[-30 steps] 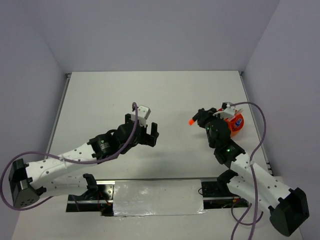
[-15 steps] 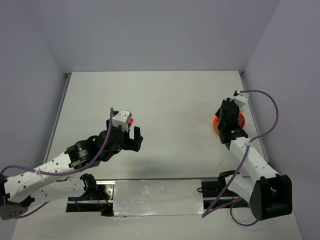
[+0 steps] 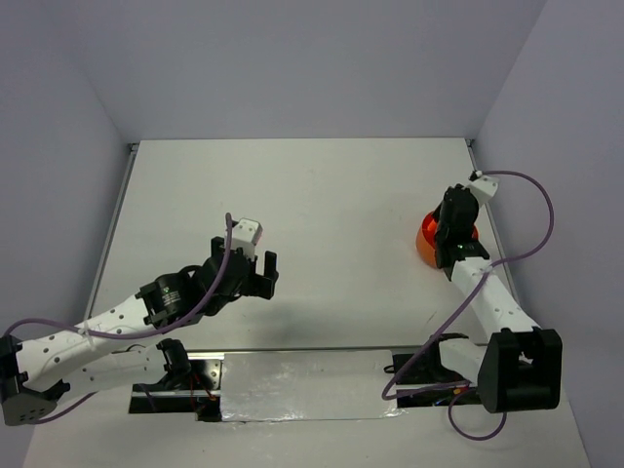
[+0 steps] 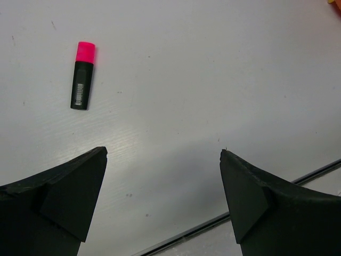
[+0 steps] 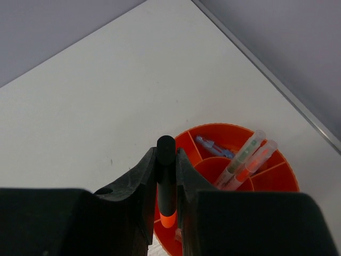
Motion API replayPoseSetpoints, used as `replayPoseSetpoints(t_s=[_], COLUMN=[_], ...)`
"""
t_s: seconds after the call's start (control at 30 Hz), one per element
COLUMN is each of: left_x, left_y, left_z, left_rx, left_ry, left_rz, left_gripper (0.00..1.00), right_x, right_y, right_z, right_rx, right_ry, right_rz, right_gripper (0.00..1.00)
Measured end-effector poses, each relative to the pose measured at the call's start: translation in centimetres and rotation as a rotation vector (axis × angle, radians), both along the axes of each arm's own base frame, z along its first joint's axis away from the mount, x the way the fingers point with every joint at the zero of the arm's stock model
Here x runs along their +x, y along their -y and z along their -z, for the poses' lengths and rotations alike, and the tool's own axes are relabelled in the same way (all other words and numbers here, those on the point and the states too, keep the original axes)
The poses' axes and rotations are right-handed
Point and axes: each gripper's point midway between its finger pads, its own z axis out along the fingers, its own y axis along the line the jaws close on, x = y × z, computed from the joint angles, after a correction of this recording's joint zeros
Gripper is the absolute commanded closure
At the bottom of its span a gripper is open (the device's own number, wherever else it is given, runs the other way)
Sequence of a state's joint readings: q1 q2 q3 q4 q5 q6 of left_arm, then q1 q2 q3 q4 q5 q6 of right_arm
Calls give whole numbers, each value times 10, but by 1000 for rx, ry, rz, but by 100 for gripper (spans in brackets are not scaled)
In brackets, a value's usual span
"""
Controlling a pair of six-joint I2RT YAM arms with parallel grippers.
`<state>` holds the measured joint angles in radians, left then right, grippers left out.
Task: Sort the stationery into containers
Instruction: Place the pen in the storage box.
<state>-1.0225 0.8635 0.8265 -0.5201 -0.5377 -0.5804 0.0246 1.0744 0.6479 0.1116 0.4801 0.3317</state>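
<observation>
**Right pincer** [image 5: 166, 156]: the jaws are drawn close and clamp the barrel of a black plastic highlighter with an orange cap [image 5: 167, 184]. The highlighter stands upright between the fingers, cap end down and blunt black end up.

Below the cap, and spreading to the right in the wrist view, sits a round bright-orange plastic bowl with inner dividers [image 5: 279, 184]. The cap hangs over the bowl's left part; whether it touches the bowl cannot be told.

Inside the bowl, ahead and right of the pincer:
- Two clear-barrelled pens lean side by side across a divider, one green within [image 5: 244, 154], one orange within [image 5: 254, 160].
- A small blue-and-clear item [image 5: 212, 144] lies in the far compartment.

**Left pincer** [image 4: 163, 153]: the jaws are spread wide with nothing between them, above the bare white table [image 4: 224, 64]. Ahead of it, beyond the finger on the left of the wrist view and well apart, a black plastic highlighter with a pink cap [image 4: 83, 82] lies flat, its cap pointing away.

In the overhead view the two pincers are well apart.
</observation>
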Motion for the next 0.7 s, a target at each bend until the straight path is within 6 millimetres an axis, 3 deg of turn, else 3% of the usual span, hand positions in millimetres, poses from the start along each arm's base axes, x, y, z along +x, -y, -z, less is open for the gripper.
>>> replayPoseSetpoints(t_s=[0.2, 0.33, 0.4, 0.47, 0.7], left_x=[2, 9, 16, 26, 78], left_y=[0, -4, -9, -16, -61], left_z=[6, 7, 9, 11, 32], left_rx=[6, -3, -12, -19, -13], left_ry=[-3, 1, 0, -3, -58], left_rz=[-7, -31, -59, -99, -280], left_gripper=[1, 1, 1, 1, 1], right_x=[16, 21, 22, 23, 20], right_y=[-1, -3, -4, -5, -9], right_z=[11, 16, 17, 18, 9], right_rx=[3, 6, 8, 14, 26], right_ry=[-22, -26, -27, -27, 2], right_rz=[-8, -19, -23, -27, -51], right_gripper=[100, 92, 59, 41, 24])
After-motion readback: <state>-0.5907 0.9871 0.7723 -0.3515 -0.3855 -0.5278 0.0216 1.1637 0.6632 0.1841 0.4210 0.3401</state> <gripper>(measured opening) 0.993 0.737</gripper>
